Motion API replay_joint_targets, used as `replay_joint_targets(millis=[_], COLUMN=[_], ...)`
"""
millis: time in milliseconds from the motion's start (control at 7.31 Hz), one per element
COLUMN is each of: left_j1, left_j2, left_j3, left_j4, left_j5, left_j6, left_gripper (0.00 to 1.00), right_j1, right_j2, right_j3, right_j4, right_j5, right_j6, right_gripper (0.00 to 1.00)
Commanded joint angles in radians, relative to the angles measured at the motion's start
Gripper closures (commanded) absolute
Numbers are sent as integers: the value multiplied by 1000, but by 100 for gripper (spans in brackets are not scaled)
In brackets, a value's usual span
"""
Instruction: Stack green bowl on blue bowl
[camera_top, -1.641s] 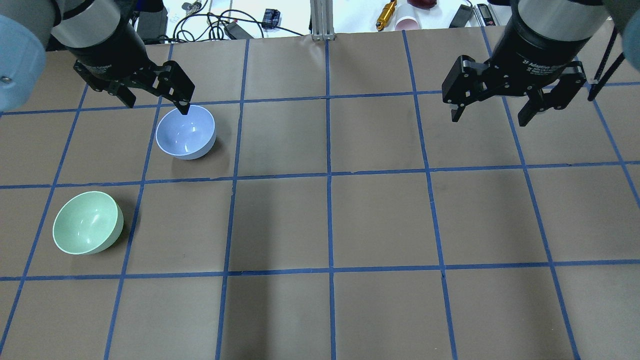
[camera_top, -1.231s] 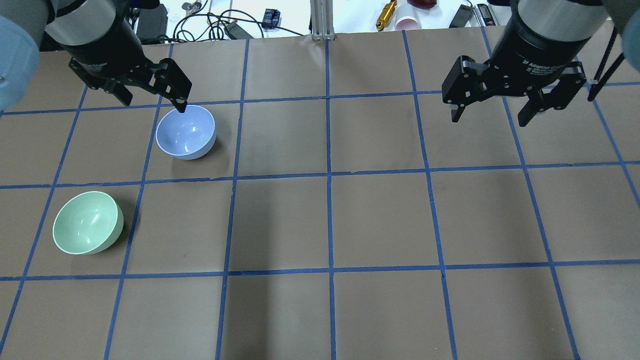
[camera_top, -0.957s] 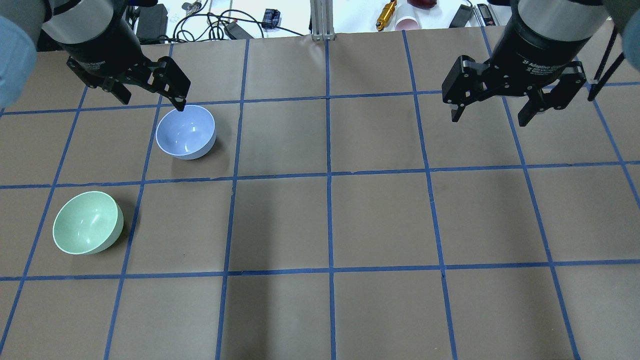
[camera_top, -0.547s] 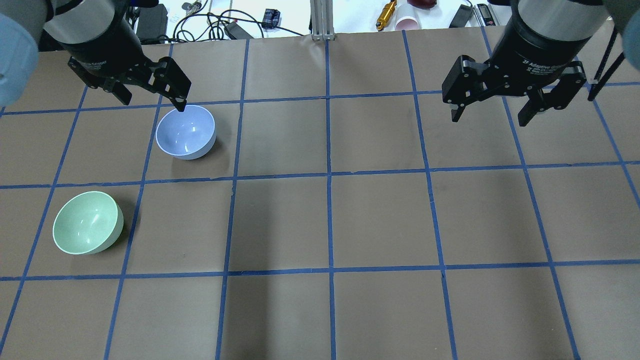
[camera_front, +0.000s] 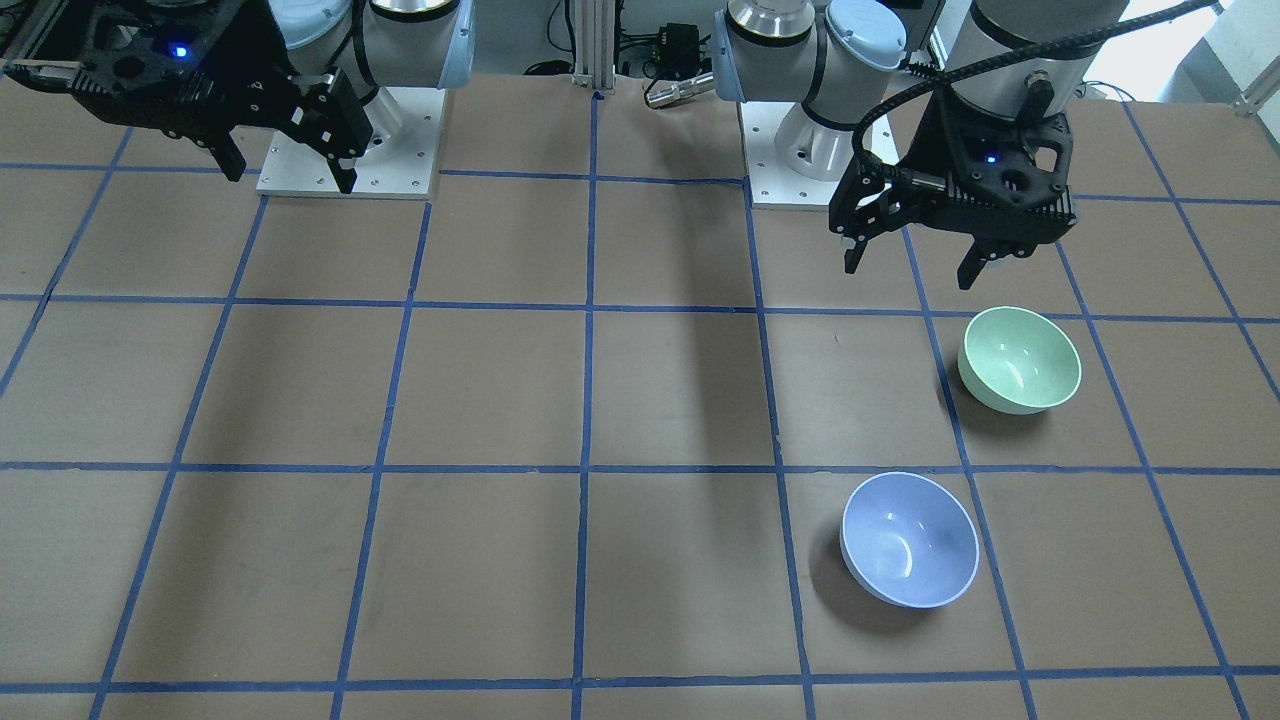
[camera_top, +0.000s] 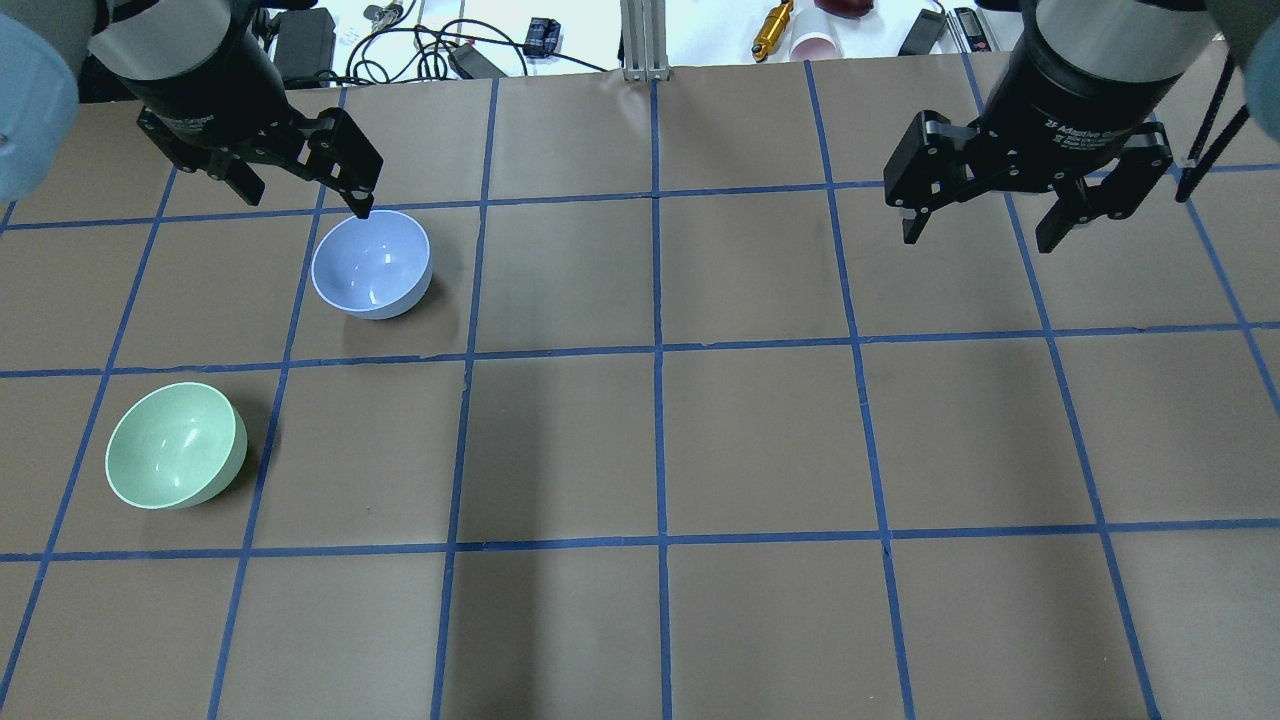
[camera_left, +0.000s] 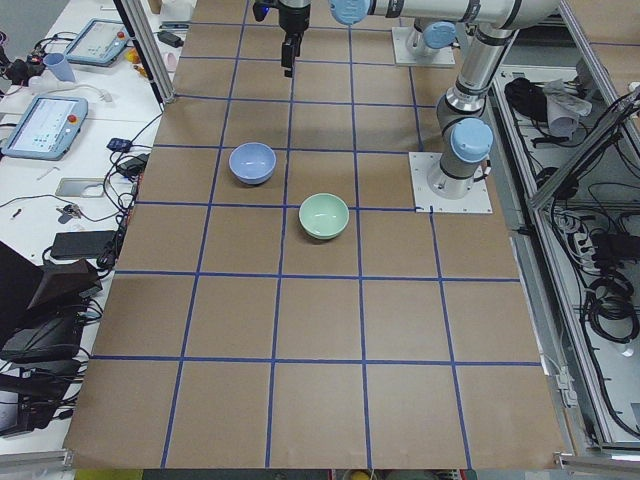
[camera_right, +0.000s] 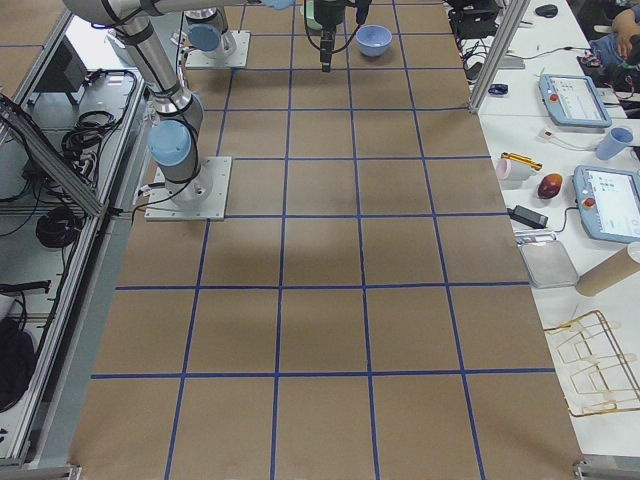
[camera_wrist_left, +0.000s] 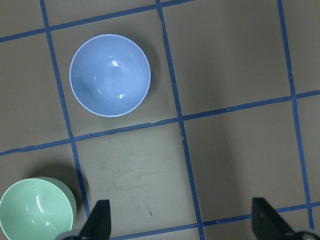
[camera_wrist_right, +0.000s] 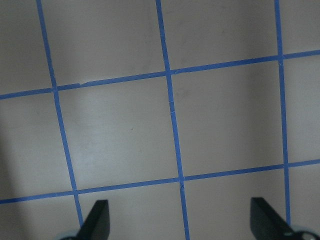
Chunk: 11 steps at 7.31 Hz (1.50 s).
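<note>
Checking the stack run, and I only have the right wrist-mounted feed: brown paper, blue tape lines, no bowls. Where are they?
Observer: Both are on the left arm's side of the brown paper-covered table. The glossy mint-green round bowl is nearer the robot and the glossy periwinkle-blue round bowl is farther out.
Operator: Stacked yet?
Observer: No. They stand apart on the paper, both upright and empty.
Operator: Anything gripping them?
Observer: No. The left end effector hangs open above the table, touching neither bowl and holding nothing.
</note>
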<state>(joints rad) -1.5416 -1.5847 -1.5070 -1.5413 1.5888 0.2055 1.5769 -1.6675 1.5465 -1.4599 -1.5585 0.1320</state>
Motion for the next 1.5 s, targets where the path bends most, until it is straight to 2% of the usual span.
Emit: replay_joint_targets(millis=[0, 410, 547, 684, 957, 1368], left_j1=[0, 29, 88, 133, 237, 389], left_j2=[0, 3, -1, -8, -33, -66], left_j3=[2, -2, -15, -18, -39, -122], left_j4=[0, -19, -22, -22, -22, -8], left_j5=[-1, -3, -12, -59, -64, -61], left_j6=[0, 2, 6, 9, 26, 236], left_gripper=[0, 0, 0, 0, 0, 0], right_j1=[0, 0, 0, 0, 0, 0], right_j2=[0, 0, 0, 0, 0, 0], right_j3=[1, 0, 0, 0, 0, 0], right_j4=[0, 1, 0, 1, 0, 1], right_j5=[0, 0, 0, 0, 0, 0], right_j6=[0, 0, 0, 0, 0, 0], right_gripper=[0, 0, 0, 0, 0, 0])
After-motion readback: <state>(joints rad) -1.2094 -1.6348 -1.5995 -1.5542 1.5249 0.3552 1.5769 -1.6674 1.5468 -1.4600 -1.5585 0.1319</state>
